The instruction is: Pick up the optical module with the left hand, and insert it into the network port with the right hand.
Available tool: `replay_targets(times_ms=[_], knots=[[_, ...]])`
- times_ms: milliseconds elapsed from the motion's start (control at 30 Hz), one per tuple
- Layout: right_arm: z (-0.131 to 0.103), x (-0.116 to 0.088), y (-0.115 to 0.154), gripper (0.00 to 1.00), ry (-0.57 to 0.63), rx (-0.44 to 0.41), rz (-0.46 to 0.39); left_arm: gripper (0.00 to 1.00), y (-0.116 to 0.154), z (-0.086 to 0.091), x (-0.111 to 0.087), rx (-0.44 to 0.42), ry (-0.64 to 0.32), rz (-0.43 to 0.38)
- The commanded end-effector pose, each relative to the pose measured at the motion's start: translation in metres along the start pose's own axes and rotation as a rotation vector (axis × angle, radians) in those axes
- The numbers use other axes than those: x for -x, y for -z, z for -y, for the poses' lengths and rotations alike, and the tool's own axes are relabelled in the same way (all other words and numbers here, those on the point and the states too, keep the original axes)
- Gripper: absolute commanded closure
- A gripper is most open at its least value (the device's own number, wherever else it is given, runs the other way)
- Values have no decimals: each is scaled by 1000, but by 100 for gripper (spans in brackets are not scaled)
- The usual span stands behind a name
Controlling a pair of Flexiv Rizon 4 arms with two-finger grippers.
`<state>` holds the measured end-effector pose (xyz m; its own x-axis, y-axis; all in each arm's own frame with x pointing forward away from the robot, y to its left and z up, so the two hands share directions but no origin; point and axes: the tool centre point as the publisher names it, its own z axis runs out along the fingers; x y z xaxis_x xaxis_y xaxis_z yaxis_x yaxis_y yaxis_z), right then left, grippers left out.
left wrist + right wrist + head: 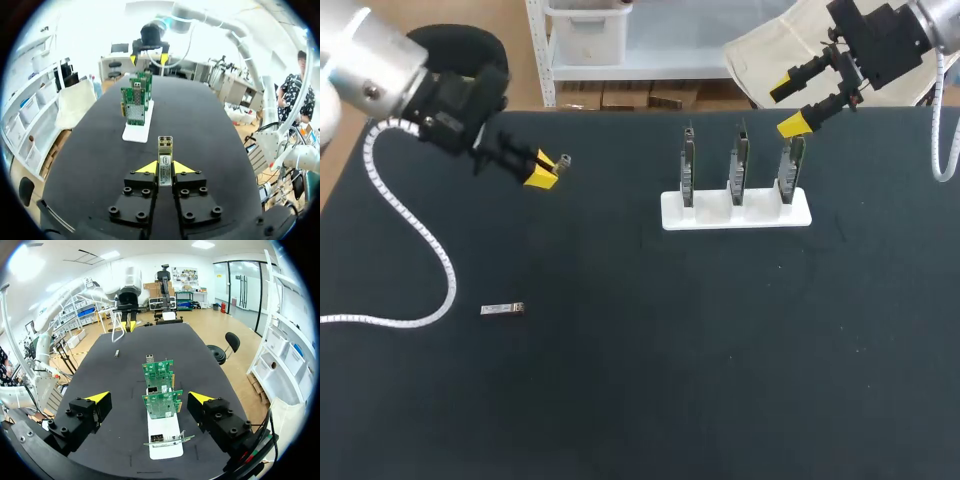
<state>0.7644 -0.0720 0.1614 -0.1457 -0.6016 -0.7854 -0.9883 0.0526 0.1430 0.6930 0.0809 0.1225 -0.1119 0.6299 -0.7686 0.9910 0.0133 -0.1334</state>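
My left gripper hangs above the table's far left and is shut on a small metal optical module, whose end juts out past the yellow tips. In the left wrist view the module stands clamped between the fingers of the left gripper, pointing towards the card stand. A white stand holds three upright network cards. My right gripper stands open above the stand's right end. In the right wrist view the right gripper straddles the row of cards with nothing between its fingers.
A second optical module lies flat on the black table at the left, also seen as a small module far ahead of the right gripper. My left arm's white cable loops over the table's left side.
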Motion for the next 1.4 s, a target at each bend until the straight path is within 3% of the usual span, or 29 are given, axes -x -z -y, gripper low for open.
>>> replay_targets(times_ms=[33, 333, 600, 833, 1000, 1200, 1400], knots=[[-2, 0, 0, 0, 0, -4, 0, 100, -1, 3, -7, 8, -3, 179], [-2, 0, 0, 0, 0, -4, 0, 100, -1, 3, -7, 8, -3, 179], [-2, 0, 0, 0, 0, -4, 0, 100, -7, -38, 77, 25, -220, 228], [-2, 0, 0, 0, 0, -4, 0, 100, -14, -56, 134, 38, -356, 263], [-2, 0, 0, 0, 0, -4, 0, 100, -27, -65, 155, 54, -320, 366], [-2, 0, 0, 0, 0, -4, 0, 100, -30, -57, 166, 177, -263, 483], [-2, 0, 0, 0, 0, -4, 0, 100, -53, -55, 187, 121, -273, 497]])
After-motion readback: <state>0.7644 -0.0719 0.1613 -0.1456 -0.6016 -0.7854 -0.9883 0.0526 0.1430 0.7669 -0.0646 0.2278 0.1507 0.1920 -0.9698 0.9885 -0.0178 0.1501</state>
